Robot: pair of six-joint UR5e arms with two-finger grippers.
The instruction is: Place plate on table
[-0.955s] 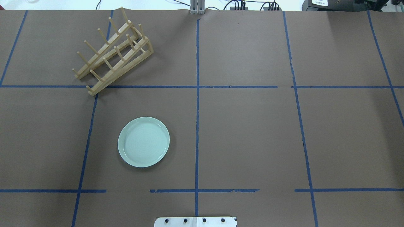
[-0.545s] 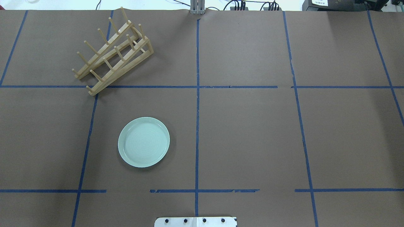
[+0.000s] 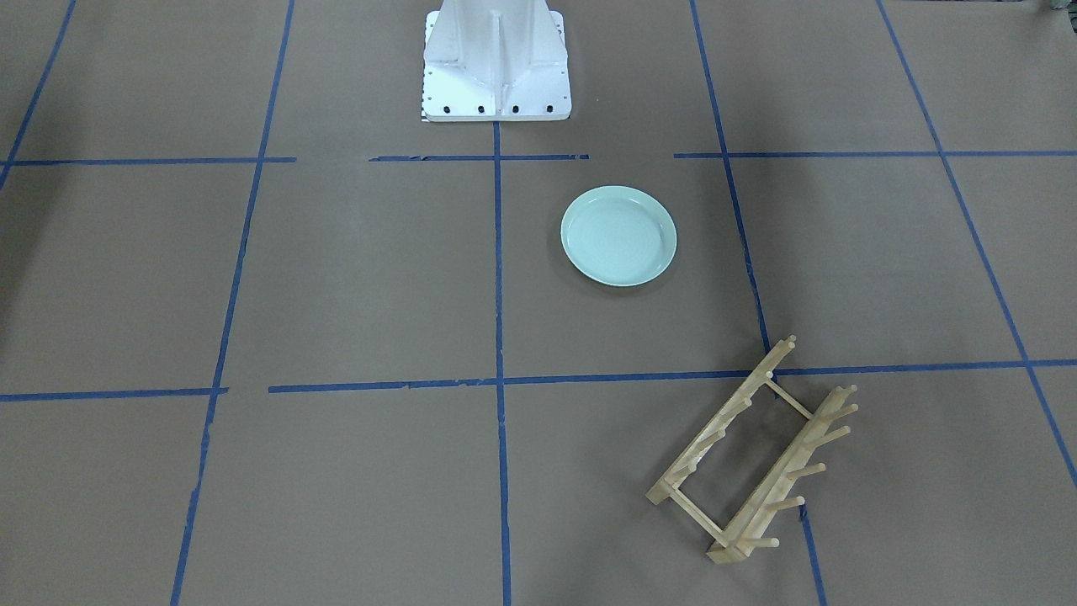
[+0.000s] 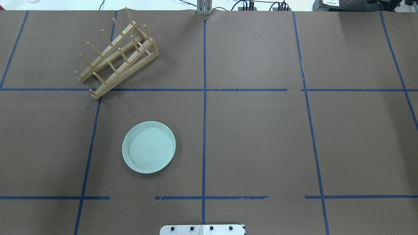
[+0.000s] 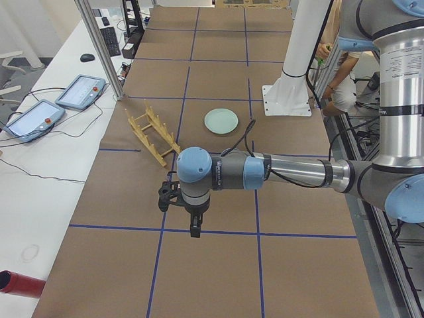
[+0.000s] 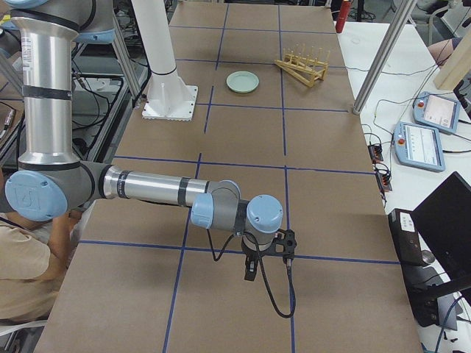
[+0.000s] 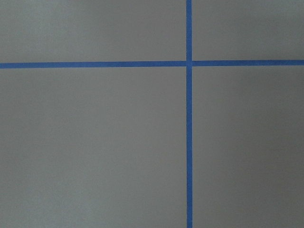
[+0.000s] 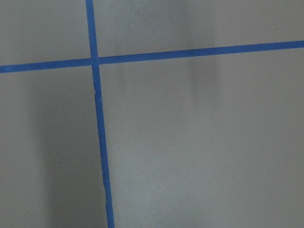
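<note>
The pale mint-green plate (image 4: 148, 147) lies flat and right side up on the brown table (image 4: 261, 137), alone in a grid square left of centre. It also shows in the front view (image 3: 618, 236) and both side views (image 5: 221, 121) (image 6: 242, 81). My left gripper (image 5: 194, 228) hangs over the table's left end, far from the plate. My right gripper (image 6: 250, 272) hangs over the right end. Both show only in side views, so I cannot tell whether they are open or shut. Both wrist views show only bare table (image 7: 95, 142) (image 8: 199, 142) and blue tape.
A light wooden peg dish rack (image 4: 117, 54) stands empty beyond the plate at the far left, also in the front view (image 3: 757, 454). The white robot base (image 3: 495, 59) is at the table's near edge. Tablets and cables lie past the far edge.
</note>
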